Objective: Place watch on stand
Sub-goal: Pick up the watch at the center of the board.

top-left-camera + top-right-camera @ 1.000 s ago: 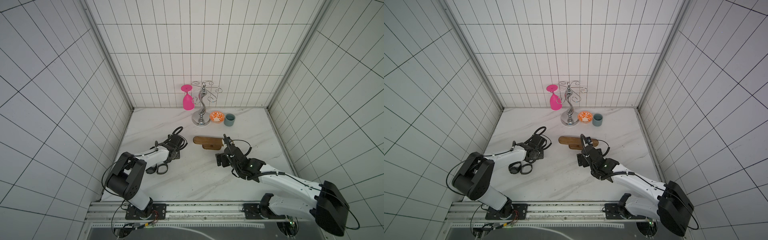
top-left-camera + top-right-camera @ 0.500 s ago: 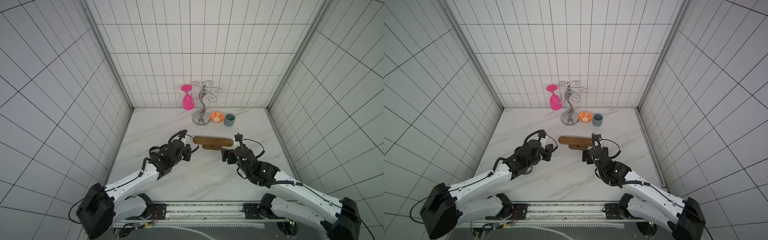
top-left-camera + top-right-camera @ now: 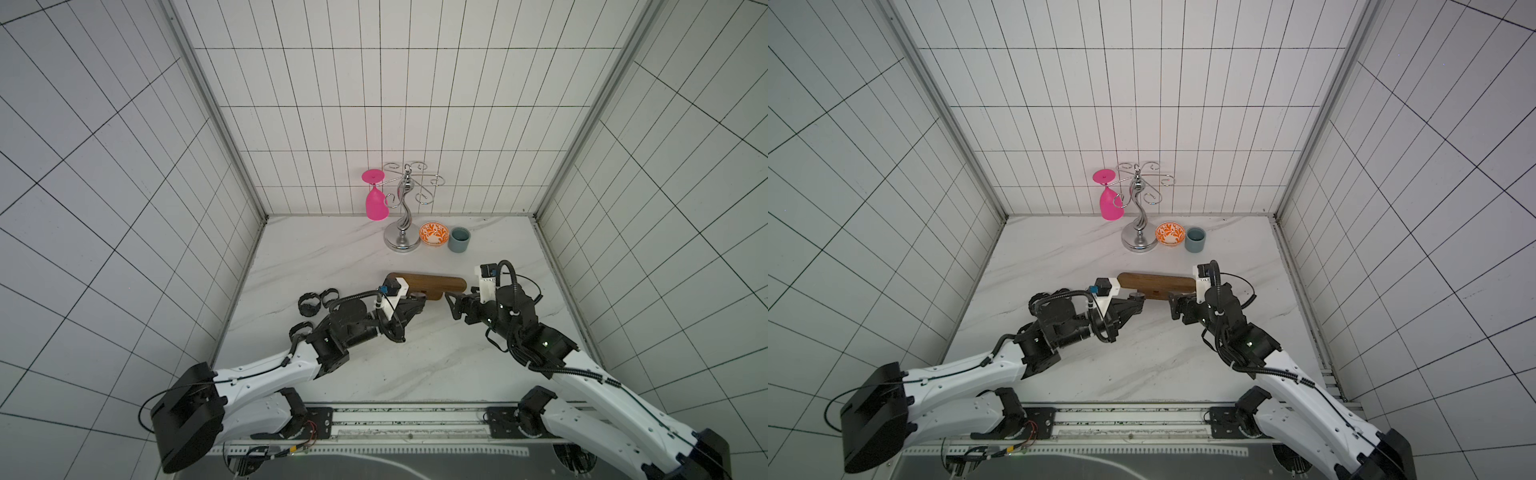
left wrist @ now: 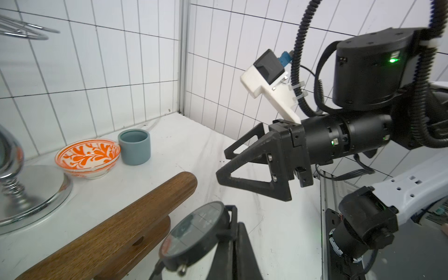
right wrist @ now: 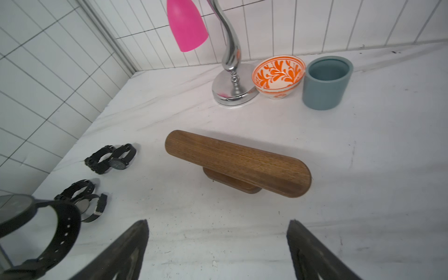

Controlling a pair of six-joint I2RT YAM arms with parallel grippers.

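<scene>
The stand [image 3: 432, 282] [image 3: 1158, 282] is a brown wooden bar on a short oval base, lying mid-table. My left gripper [image 3: 417, 301] [image 4: 237, 225] is shut on a black watch [image 4: 196, 235] by its strap, with the round face just in front of the stand's base. The same watch [image 5: 36, 225] hangs at the edge of the right wrist view. Near the bar's right end, my right gripper [image 3: 451, 305] [image 5: 217, 221] is open and empty. It points at the left gripper, a short gap between them. In the left wrist view the right gripper [image 4: 221, 162] is seen from the side, its fingers pointing left.
Other black watches [image 3: 309, 302] [image 5: 111, 157] lie on the marble to the left of the stand. At the back stand a chrome glass rack [image 3: 401, 232] with a pink glass [image 3: 376, 203], an orange-patterned bowl [image 3: 433, 233] and a grey-blue cup [image 3: 459, 240]. Tiled walls enclose three sides.
My left arm has stretched out and carried the watch rightward from the left side to the stand's front. The right gripper has shifted a little toward the bar's right end.
</scene>
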